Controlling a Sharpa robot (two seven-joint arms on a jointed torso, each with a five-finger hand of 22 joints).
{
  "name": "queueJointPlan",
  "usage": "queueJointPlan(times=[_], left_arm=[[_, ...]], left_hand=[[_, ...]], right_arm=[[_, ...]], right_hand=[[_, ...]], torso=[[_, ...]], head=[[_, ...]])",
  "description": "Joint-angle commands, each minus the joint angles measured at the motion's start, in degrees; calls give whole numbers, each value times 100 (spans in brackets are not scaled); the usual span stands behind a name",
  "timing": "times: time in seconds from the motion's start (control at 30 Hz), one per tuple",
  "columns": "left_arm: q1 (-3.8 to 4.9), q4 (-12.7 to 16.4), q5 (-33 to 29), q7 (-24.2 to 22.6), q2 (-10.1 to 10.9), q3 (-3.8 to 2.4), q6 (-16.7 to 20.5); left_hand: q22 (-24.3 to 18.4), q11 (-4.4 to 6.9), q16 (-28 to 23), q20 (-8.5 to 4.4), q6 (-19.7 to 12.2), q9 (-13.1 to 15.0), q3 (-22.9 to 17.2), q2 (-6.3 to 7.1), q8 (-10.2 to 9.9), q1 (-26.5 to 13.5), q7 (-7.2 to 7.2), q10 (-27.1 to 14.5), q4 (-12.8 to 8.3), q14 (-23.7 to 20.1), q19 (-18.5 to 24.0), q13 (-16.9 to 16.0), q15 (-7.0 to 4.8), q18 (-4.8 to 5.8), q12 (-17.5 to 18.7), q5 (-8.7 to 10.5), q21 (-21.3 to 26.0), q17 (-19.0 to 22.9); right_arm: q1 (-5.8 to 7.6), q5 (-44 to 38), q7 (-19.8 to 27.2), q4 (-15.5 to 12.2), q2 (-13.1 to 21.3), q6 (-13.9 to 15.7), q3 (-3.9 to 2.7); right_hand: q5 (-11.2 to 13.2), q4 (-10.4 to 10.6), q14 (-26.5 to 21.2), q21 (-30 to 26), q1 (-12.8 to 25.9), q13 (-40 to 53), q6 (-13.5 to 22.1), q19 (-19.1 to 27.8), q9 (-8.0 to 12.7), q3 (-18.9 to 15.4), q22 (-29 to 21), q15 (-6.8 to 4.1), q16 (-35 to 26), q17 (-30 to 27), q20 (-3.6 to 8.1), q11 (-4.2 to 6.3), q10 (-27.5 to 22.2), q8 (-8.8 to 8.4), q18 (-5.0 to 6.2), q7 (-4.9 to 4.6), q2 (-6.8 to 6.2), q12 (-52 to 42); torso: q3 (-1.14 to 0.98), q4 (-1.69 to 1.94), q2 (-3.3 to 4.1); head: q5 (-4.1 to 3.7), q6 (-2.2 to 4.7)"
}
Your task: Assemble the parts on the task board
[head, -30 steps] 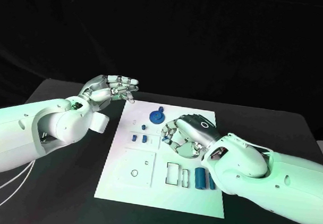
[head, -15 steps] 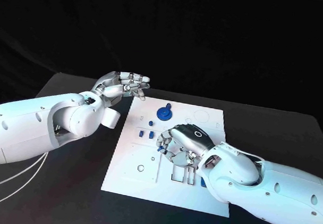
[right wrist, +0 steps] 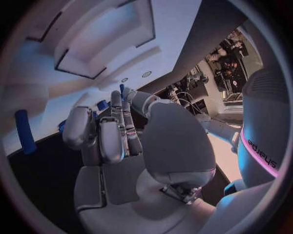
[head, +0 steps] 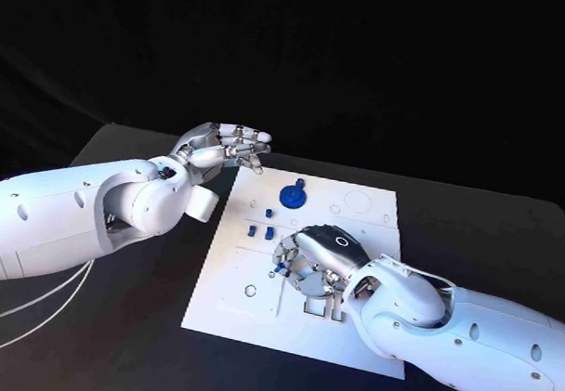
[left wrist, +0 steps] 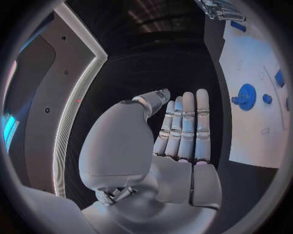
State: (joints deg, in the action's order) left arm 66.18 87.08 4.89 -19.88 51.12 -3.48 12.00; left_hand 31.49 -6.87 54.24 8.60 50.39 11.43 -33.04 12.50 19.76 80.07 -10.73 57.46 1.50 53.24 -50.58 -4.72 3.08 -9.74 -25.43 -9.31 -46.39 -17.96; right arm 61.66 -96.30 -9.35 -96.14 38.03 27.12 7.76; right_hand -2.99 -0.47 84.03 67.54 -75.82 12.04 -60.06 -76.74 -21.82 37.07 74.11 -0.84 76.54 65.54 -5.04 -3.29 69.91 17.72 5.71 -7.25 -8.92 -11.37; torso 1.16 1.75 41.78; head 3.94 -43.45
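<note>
The white task board lies in the middle of the black table. A round blue part sits near its far edge, with several small blue pieces just nearer. My right hand hovers low over the board's middle with its fingers curled down. Small blue pieces show at its fingertips; whether it grips one I cannot tell. A blue cylinder lies on the board beside it. My left hand is raised by the board's far left corner, palm bare and fingers straight, holding nothing.
Rectangular recesses are cut into the board past the right hand. Bare black table lies to the left of the board and also to its right. The round blue part and the board lie beside my left hand.
The camera has shifted. My right hand has moved toward the near part of the board and now covers the recesses and blue cylinders there. The left hand stays raised.
</note>
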Motion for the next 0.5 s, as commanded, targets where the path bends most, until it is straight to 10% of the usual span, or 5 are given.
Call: queueJointPlan(times=[0.03, 0.5], left_arm=[[1, 6, 23, -22, -14, -2, -80], [0, -8, 23, -9, -22, 0, -102]], left_hand=[[5, -47, -38, 3, 6, -7, 9, -38, -35, -24, -42, -7, -27, 10, 40, 9, 48, -57, 20, -32, 9, 5], [5, -49, -42, 7, 3, -8, 13, -40, -37, -31, -43, -9, -25, 10, 44, 12, 50, -57, 25, -33, 12, 9]], right_arm=[[-22, -60, 45, 26, -32, -110, 4], [-76, -78, 43, 85, -105, -128, 13]], right_hand=[[-12, 36, 102, 14, 37, -1, -7, -19, -6, -14, 5, -20, 23, 9, -3, 3, 8, 5, -37, 5, 3, 24], [-13, 38, 102, 16, 45, -1, -1, -21, -8, -16, 8, -19, 24, 11, -4, 3, 7, 3, -38, 5, 4, 27]], torso=[[0, 11, 6], [3, 4, 2]], head=[[11, -13], [34, -45]])
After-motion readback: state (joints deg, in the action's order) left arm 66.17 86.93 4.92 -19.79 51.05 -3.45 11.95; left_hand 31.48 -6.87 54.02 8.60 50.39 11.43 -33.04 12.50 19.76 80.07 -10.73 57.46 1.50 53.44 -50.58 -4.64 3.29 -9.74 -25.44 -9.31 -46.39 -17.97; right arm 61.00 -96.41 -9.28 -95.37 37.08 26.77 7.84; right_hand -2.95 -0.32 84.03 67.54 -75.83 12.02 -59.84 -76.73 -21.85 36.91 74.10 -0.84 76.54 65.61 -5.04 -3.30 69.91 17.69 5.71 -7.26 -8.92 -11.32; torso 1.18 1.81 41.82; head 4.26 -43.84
